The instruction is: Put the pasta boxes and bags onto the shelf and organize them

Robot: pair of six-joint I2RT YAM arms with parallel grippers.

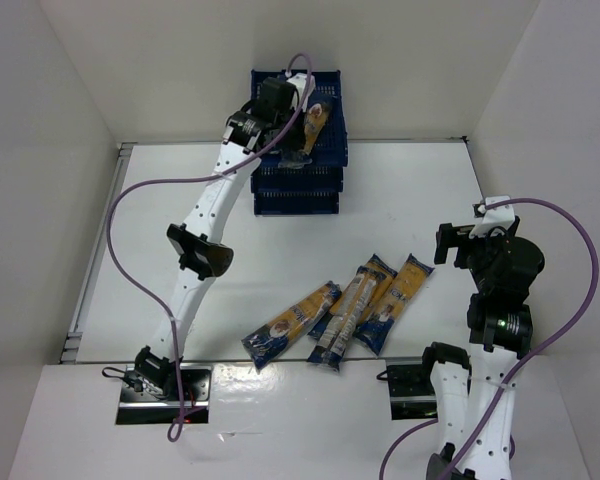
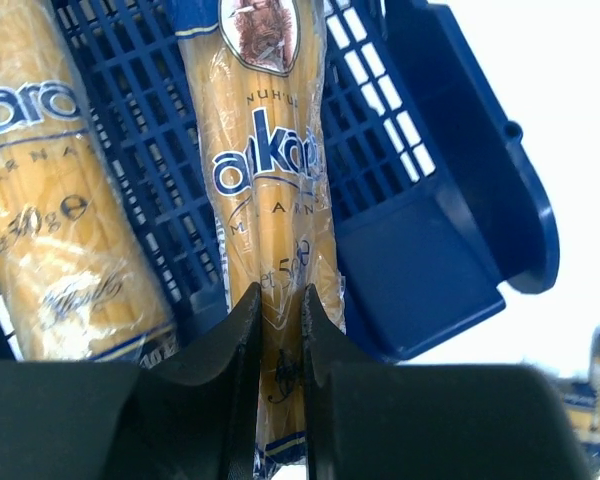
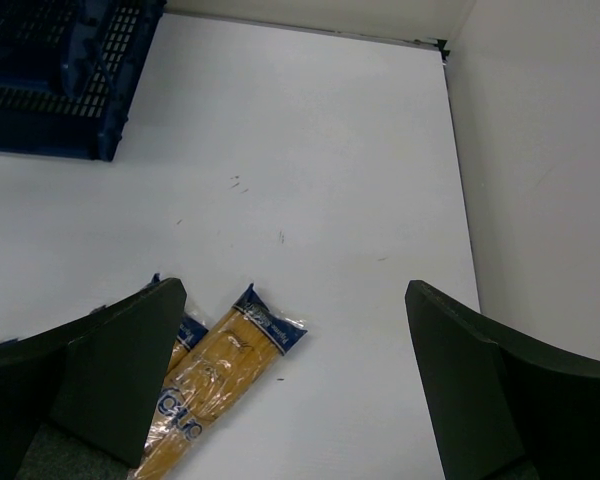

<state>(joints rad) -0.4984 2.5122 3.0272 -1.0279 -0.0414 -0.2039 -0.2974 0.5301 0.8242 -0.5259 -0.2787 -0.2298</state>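
Task partly done, by my read. Shelf (image 1: 295, 195) sits at the middle of the table's (image 1: 410, 190) far edge. Left gripper (image 2: 278, 340) is over it w/ fingers (image 2: 235, 345) pinched shut on the near end of the held packet (image 2: 265, 200), which lies lengthwise on the lattice close to the shelf's right side wall. Second packet (image 2: 50, 200) lies just beside it on the left, roughly parallel, not touching as far as the wrist view shows. So 2 packets at the shelf: 1 apparently placed, 1 not yet let go

Loose packets (image 1: 352, 312) lie fanned out by the table's near edge, right of centre, ends overlapping. I count 4 there, tho the overlap could hide another. Right gripper (image 3: 292, 320) hovers over the table's right side, jaws wide apart, holding nothing; the ends of 2 loose packets show below it in its wrist view

Count: 1 shelf, 6 packets seen in all, no boxes. Left to do: release this one, then approx 4 more to bring over and line up
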